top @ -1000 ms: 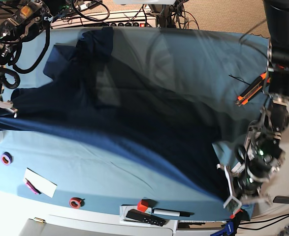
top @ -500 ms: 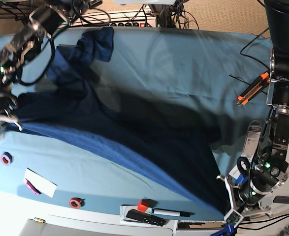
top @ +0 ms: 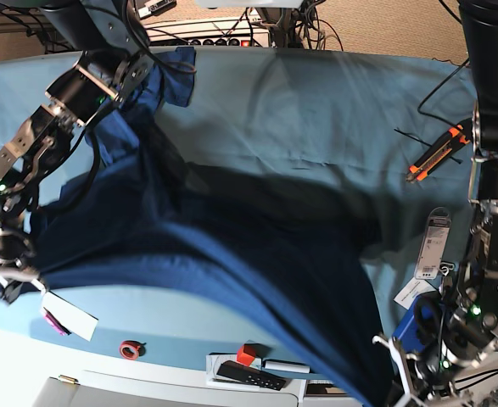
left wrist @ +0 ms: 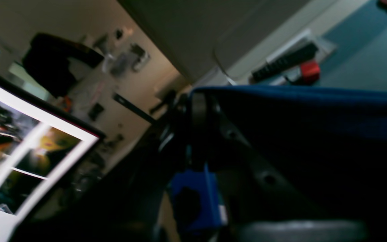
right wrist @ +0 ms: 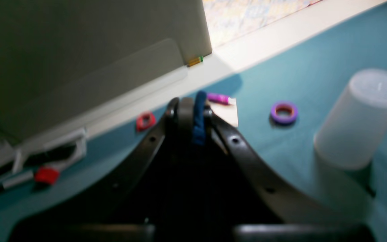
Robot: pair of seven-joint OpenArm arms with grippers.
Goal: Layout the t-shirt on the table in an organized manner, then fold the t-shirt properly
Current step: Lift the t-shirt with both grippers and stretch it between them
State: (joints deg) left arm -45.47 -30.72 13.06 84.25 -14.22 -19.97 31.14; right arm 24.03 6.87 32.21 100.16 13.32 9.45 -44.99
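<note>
The dark navy t-shirt (top: 232,229) hangs stretched over the teal table (top: 333,102), running from the far left to the near right. At the near left edge, my right gripper (top: 9,284) pinches one corner. The right wrist view shows that gripper (right wrist: 197,111) shut on a thin fold of blue fabric (right wrist: 199,121). My left gripper (top: 397,373) holds the opposite corner at the near right edge. In the left wrist view, the left gripper (left wrist: 197,104) is shut on the t-shirt's edge (left wrist: 297,97), and the dark cloth fills the view's right side.
An orange box cutter (top: 435,153) lies at the right. Along the near edge sit a white card (top: 69,314), a red tape ring (top: 130,348), a red cube (top: 246,354) and a black remote (top: 249,375). A purple ring (right wrist: 283,112) and a white cup (right wrist: 358,117) show beside the right gripper.
Both grippers have moved toward the table's near edge, dragging the t-shirt with them. The shirt's near hem now reaches the front edge, and the purple ring is covered in the base view.
</note>
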